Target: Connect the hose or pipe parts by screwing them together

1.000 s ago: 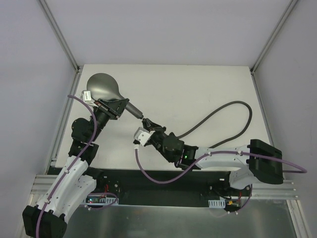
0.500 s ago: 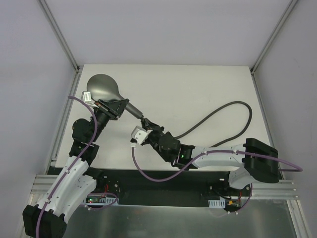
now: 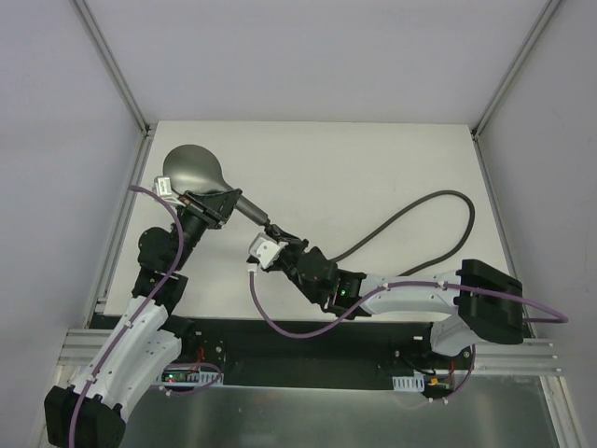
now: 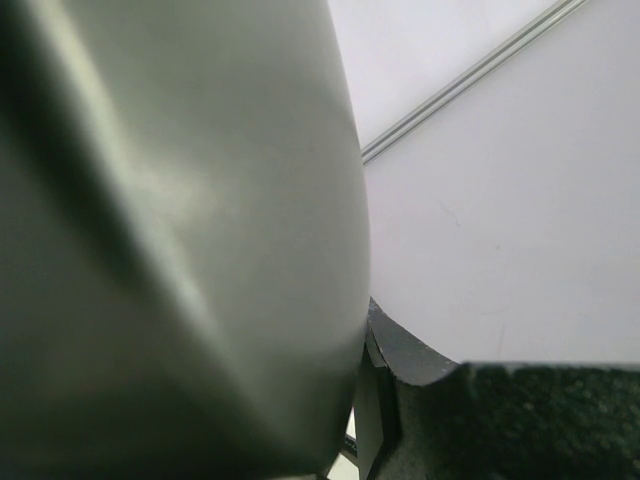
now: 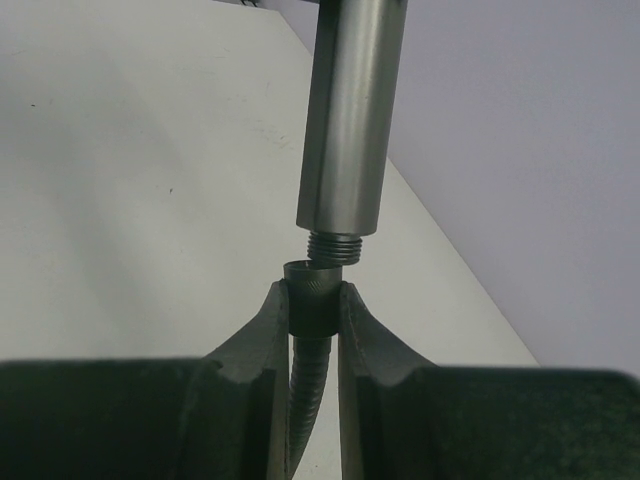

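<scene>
Shower head (image 3: 193, 168) lies at the upper left of the overhead frame. The left gripper (image 3: 211, 203) is clenched on its tapered handle (image 3: 244, 207), so the threaded tip (image 5: 333, 247) aims toward frame centre and is held steady for mating. Right gripper (image 5: 312, 300) grasps the hose's end nut (image 5: 308, 276) right under that tip; the nut looks tilted and off-centre, its rim just meeting the threads. Hose (image 3: 438, 201) loops slack across the right of the table (image 3: 373, 159), probably leaving the nut free to turn. Squaring the nut likely comes first.

Shower head (image 3: 191, 169) left; hose (image 3: 448, 194) right; fitting (image 5: 312, 300) just under handle thread (image 5: 335, 247).
</scene>
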You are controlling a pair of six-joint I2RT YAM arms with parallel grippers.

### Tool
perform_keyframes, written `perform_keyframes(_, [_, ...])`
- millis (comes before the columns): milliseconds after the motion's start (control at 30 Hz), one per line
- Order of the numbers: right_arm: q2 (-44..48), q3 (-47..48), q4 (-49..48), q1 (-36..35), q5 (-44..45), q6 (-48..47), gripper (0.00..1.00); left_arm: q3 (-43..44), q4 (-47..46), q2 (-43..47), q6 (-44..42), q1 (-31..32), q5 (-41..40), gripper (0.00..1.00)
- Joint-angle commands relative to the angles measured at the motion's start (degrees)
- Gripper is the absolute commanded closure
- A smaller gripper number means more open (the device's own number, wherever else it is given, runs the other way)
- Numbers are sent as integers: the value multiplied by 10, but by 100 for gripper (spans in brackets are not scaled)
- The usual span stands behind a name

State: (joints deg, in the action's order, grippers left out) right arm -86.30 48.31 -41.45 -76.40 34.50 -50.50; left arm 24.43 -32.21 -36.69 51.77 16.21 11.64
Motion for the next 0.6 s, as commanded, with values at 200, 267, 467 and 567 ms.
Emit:
perform_keyframes(200, [21, 18, -44, 20, -7, 53, 99, -1, -27, 24, 0, 11, 19, 100])
perform_keyframes(267, [21, 17, -44, 20, -8, 58, 99, -1, -26, 23, 6, 11, 21, 100])
perform_keyframes(467, [24, 18, -45, 21, -26, 65, 99, -4, -27, 15, 9, 11, 22, 100])
perform_keyframes(567, [26, 13, -45, 22, -48, 73, 99, -3, -29, 14, 4, 12, 18, 100])
